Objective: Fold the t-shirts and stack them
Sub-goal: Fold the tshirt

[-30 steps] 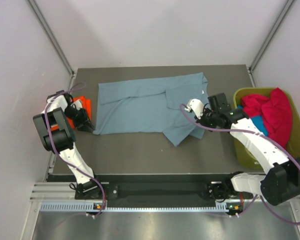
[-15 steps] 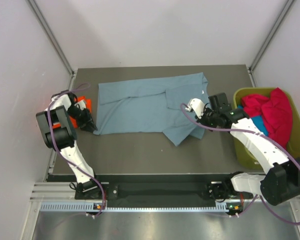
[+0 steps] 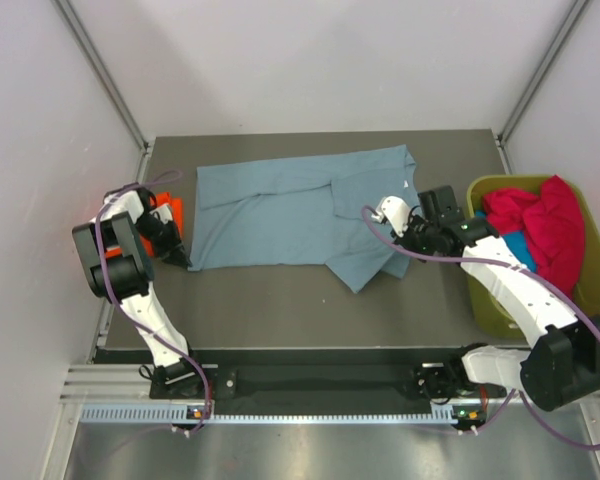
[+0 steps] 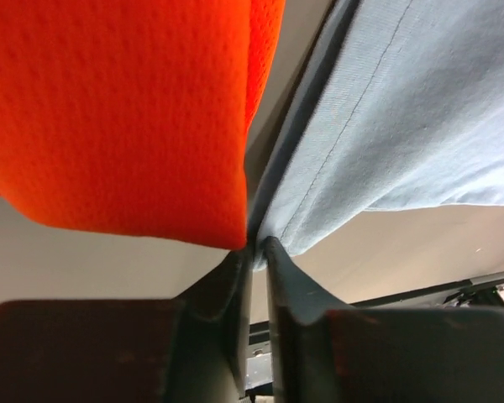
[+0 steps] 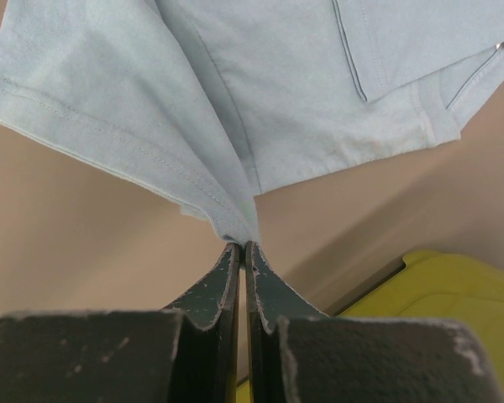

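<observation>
The grey-blue t-shirt lies spread across the middle of the table, one sleeve folded over at its right. My left gripper is shut on the shirt's lower-left corner, with the tips pinching the hem. My right gripper is shut on the shirt's right edge, with the tips pinching a bunch of cloth. The folded orange-red t-shirt lies at the table's left edge, and in the left wrist view it sits beside the left gripper. The crimson-pink t-shirt and the teal t-shirt lie in the bin.
The olive-green bin stands at the table's right edge, close to my right arm; its yellow-green wall shows in the right wrist view. White walls enclose the table on three sides.
The left arm's wrist shifted a little. The right arm and the shirt look the same.
</observation>
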